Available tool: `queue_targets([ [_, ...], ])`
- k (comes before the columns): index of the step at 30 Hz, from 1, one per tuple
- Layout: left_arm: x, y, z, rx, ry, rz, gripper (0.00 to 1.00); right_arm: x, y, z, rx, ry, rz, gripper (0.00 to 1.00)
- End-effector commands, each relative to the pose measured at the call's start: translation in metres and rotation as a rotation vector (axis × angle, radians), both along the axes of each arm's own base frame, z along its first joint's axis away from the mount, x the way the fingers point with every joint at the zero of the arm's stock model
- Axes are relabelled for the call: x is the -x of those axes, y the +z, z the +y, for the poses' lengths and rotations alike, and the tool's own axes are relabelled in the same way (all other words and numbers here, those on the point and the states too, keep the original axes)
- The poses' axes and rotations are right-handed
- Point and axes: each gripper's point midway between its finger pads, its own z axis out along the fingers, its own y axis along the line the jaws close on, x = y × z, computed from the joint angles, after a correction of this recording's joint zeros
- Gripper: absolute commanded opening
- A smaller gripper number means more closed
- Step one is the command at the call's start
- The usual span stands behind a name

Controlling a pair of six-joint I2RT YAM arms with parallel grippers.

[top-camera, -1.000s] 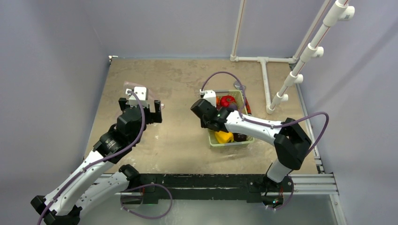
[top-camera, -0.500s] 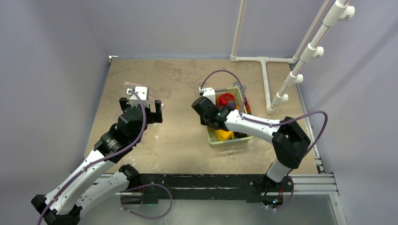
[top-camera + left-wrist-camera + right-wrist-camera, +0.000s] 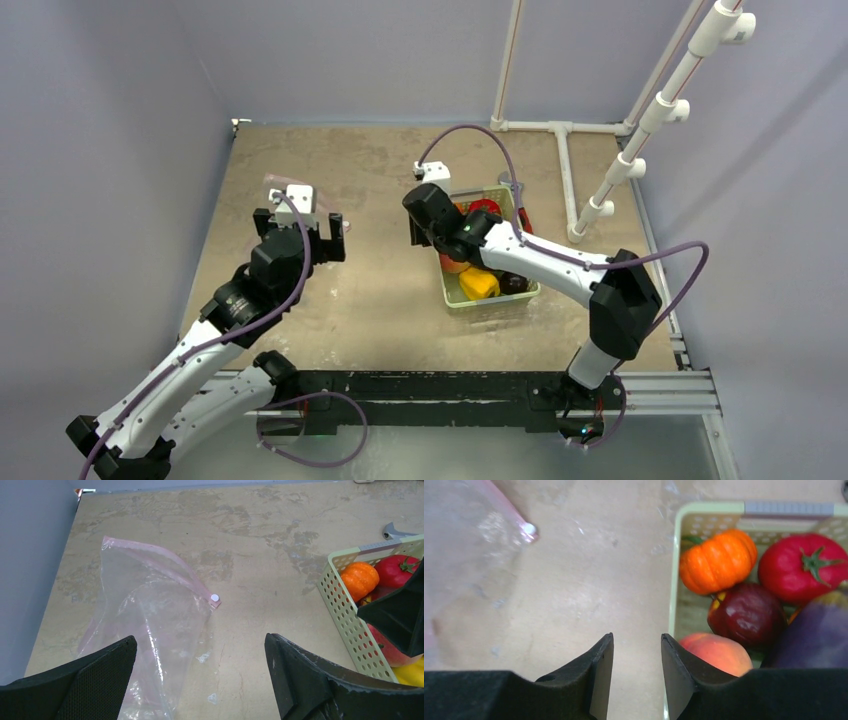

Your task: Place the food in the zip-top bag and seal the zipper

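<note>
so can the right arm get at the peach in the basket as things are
Probably yes. The right claw hangs empty and partly open just above the basket wall, and the peach lies uncovered right next to it. The wall may crowd one finger.

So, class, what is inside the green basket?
In the basket: a small pumpkin, a tomato, a dark plum, a peach, an eggplant and a yellow pepper. The right arm covers part of it from above, and anything under the pile is hidden.
</note>
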Motion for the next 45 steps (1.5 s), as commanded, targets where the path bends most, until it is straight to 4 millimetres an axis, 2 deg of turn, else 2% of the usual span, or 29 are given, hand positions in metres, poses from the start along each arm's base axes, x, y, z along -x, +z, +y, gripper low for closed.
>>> queue_targets([
  [1, 0.000, 0.005, 0.008, 0.010, 0.042, -0.022, 0.98, -0.020, 0.049, 0.025, -0.077, 0.067, -0.094, 0.44],
  [5, 0.001, 0.008, 0.016, 0.009, 0.080, -0.035, 0.97, -0.037, 0.069, 0.043, -0.112, 0.130, -0.140, 0.53],
  [8, 0.001, 0.009, 0.018, 0.005, 0.094, -0.040, 0.97, -0.048, 0.082, 0.064, -0.155, 0.211, -0.164, 0.57],
  [11, 0.001, 0.009, 0.021, -0.001, 0.109, -0.039, 0.97, -0.056, 0.090, 0.091, -0.183, 0.293, -0.169, 0.64],
  [15, 0.001, 0.008, 0.023, -0.005, 0.120, -0.040, 0.97, -0.075, 0.092, 0.117, -0.204, 0.362, -0.192, 0.69],
  [16, 0.001, 0.008, 0.023, -0.007, 0.122, -0.039, 0.97, -0.080, 0.098, 0.124, -0.220, 0.384, -0.205, 0.70],
  [21, 0.001, 0.007, 0.023, -0.010, 0.122, -0.036, 0.97, -0.098, 0.100, 0.152, -0.255, 0.487, -0.223, 0.78],
  [27, 0.000, 0.006, 0.023, -0.015, 0.125, -0.034, 0.97, -0.106, 0.095, 0.180, -0.336, 0.623, -0.223, 0.88],
  [39, 0.000, 0.006, 0.021, -0.016, 0.108, -0.036, 0.97, -0.123, 0.077, 0.215, -0.471, 0.802, -0.230, 0.97],
  [45, -0.001, 0.005, 0.020, -0.018, 0.103, -0.035, 0.97, -0.117, 0.065, 0.233, -0.560, 0.914, -0.221, 0.99],
])
